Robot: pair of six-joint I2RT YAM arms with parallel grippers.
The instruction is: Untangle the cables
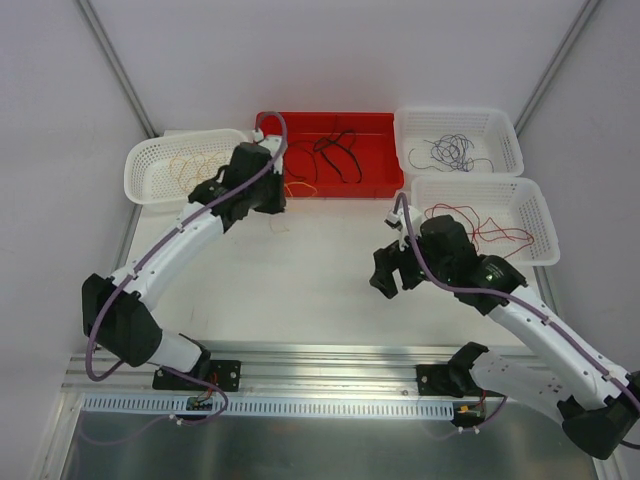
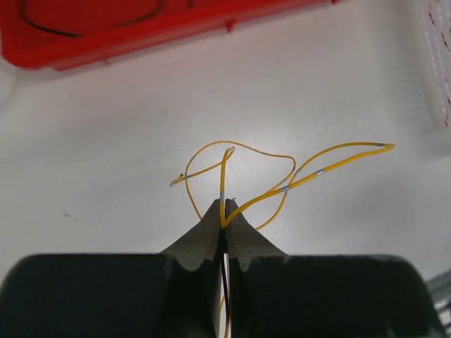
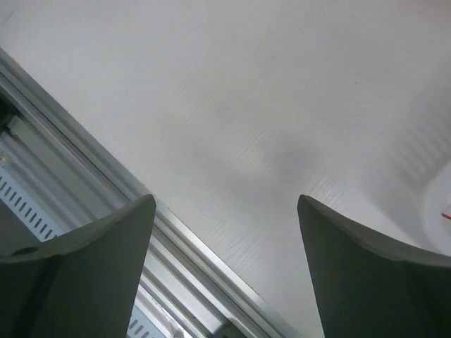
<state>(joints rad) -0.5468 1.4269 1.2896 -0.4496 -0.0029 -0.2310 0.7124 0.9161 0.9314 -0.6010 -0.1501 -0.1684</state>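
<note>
My left gripper point(image 2: 226, 204) is shut on a thin yellow cable point(image 2: 331, 158), whose loops curl out over the white table just in front of the red bin point(image 2: 141, 35). In the top view the left gripper point(image 1: 272, 198) sits at the red bin's point(image 1: 375, 185) front left corner, with the yellow cable point(image 1: 299, 187) beside it. Black cables point(image 1: 335, 150) lie tangled in the red bin. My right gripper point(image 3: 225, 197) is open and empty. In the top view it point(image 1: 386, 276) hovers over the middle of the table.
Three white baskets stand around the red bin. The left one point(image 1: 150, 185) holds yellow cables, the far right one point(image 1: 505, 125) dark grey cables point(image 1: 450, 150), and the near right one point(image 1: 540, 225) red cables point(image 1: 480, 225). An aluminium rail point(image 1: 320, 360) runs along the front.
</note>
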